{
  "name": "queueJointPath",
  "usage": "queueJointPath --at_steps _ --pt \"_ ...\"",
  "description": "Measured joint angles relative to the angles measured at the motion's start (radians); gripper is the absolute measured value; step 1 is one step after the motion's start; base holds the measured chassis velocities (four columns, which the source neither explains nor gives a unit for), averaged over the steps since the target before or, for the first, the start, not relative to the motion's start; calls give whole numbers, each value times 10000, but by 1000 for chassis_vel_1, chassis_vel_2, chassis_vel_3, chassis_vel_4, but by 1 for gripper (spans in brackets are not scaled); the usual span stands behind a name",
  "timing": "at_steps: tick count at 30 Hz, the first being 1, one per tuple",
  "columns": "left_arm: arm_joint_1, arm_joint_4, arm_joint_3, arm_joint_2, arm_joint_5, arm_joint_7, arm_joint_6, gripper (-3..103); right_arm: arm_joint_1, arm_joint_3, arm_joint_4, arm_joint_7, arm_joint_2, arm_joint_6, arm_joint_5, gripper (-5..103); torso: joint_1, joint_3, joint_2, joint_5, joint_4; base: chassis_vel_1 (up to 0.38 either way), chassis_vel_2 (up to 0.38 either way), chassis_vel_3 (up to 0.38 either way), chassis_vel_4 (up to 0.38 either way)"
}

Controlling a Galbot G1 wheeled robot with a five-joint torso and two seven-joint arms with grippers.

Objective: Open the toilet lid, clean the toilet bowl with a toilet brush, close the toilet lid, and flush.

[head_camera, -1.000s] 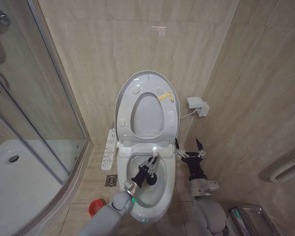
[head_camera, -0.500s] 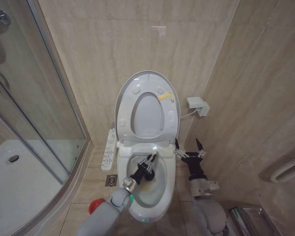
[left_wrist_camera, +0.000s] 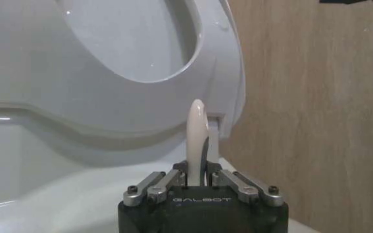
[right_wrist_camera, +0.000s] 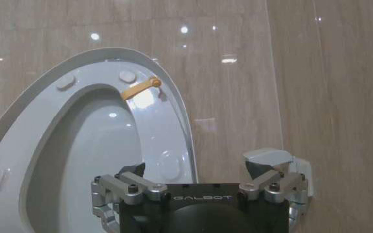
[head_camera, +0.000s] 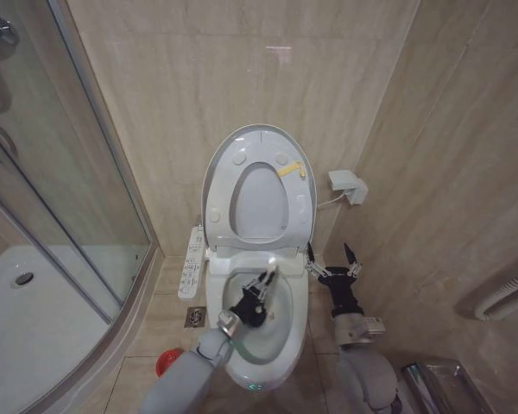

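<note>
Two end effectors are showing in the head view: the left end effector point(head_camera: 257, 291) is reaching over the toilet bowl point(head_camera: 281, 341) and is clamping the white handle of the toilet brush point(left_wrist_camera: 197, 138) between its fingers (the bristle head is hidden from sight). The right end effector point(head_camera: 331, 261) is hanging just beside the bowl's right edge, its fingers spread apart and holding nothing. The toilet lid point(head_camera: 220, 159) is standing upright against the tiled wall point(head_camera: 155, 86), with the seat point(head_camera: 302, 203) raised against it
</note>
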Motion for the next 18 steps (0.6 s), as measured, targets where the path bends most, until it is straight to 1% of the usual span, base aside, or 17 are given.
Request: queueJointPath --at_steps 1,5,12,15,18 --pt "17 -139 35 -2 5 0 12 18 0 -1 0 0 0 0 0 100 1 3 -1 -7 -1 0 0 0 0" --pt "116 -609 170 -200 113 -50 84 18 0 0 0 0 0 0 0 100 1 2 -2 -5 -6 0 0 0 0" --pt "308 -1657 555 -549 121 -157 281 18 0 0 0 0 0 0 0 100 1 1 -1 -2 -5 0 0 0 0" --pt "312 -1667 593 -563 41 -124 288 18 0 0 0 0 0 -1 0 100 1 2 -1 -3 -4 0 0 0 0" --pt "221 -1057 489 -443 -2 -15 157 18 0 0 0 0 0 0 0 100 1 2 -1 -4 -3 0 0 0 0"
